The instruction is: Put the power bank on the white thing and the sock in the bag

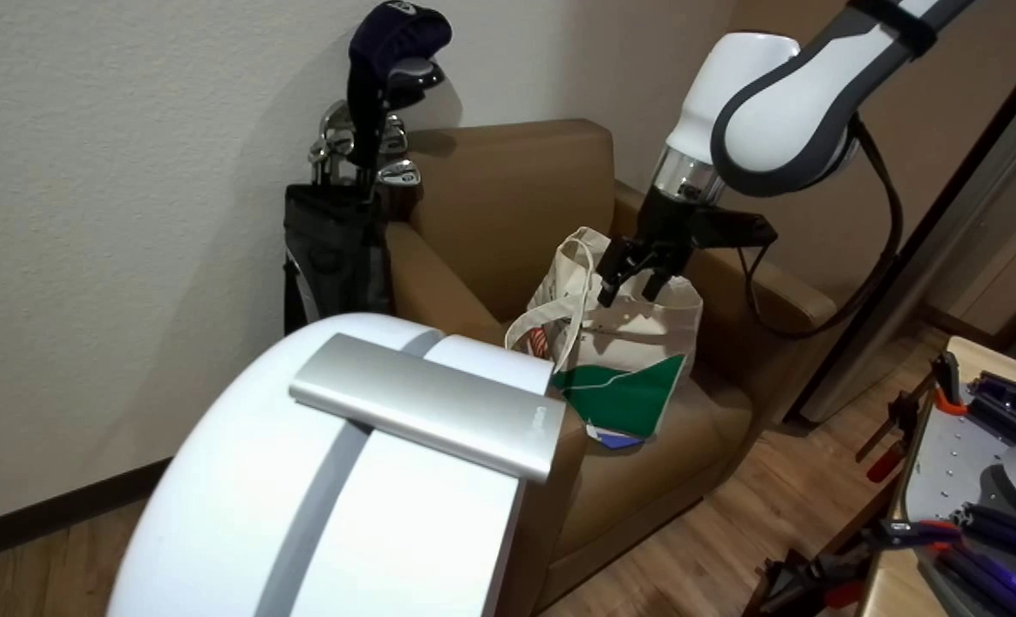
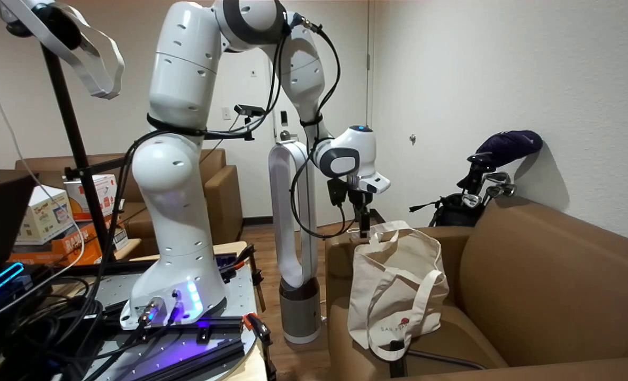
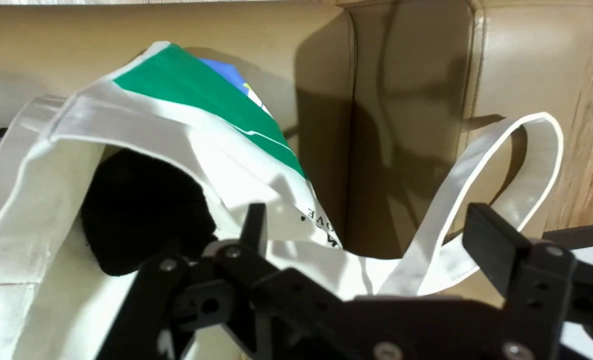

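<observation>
The silver-grey power bank [image 1: 431, 404] lies flat across the top of the white thing [image 1: 242, 463], over its grey band. The cream bag [image 1: 636, 330] with a green lower part stands on the brown armchair; it also shows in an exterior view [image 2: 398, 296] and the wrist view [image 3: 206, 95]. A black soft thing [image 3: 144, 215], apparently the sock, lies inside the bag's opening in the wrist view. My gripper [image 1: 630, 296] is open and empty, over the bag's rim and beside its handles. Its fingers stand wide apart in the wrist view [image 3: 366, 220]. The white thing shows in both exterior views.
The brown armchair [image 1: 516, 197] surrounds the bag with its arms and back. A golf bag [image 1: 337, 248] with clubs stands beside it. A bladeless fan [image 2: 299, 312] stands between the robot's table [image 2: 240, 301] and the armchair. A bag handle loop [image 3: 551, 145] sticks up near one finger.
</observation>
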Controlling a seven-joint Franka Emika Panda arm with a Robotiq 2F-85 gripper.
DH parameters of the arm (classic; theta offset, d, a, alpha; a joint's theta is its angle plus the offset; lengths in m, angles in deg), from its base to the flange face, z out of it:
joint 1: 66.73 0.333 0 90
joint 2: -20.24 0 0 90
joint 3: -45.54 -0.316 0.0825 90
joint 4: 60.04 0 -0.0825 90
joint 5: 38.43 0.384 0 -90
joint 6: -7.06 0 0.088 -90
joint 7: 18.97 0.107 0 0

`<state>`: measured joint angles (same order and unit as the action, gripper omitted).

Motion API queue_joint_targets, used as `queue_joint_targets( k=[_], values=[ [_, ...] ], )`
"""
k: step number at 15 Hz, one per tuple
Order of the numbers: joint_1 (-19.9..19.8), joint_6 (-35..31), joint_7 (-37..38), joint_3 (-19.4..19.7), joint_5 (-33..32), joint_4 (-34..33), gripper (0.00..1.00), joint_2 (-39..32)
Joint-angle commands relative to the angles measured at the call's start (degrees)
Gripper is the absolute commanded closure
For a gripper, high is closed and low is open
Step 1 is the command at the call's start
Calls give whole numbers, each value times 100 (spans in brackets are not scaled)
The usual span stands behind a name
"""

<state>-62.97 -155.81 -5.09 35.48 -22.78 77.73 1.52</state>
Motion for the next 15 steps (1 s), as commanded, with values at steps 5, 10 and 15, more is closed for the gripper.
queue_joint_targets(
  k=[5,10,15],
  values=[
    [748,901,335,189,-687,297,0,1170],
    [755,2264,388,110,-1049,82,0,1862],
    [684,2599,546,118,-975,-8,0,1948]
  ],
)
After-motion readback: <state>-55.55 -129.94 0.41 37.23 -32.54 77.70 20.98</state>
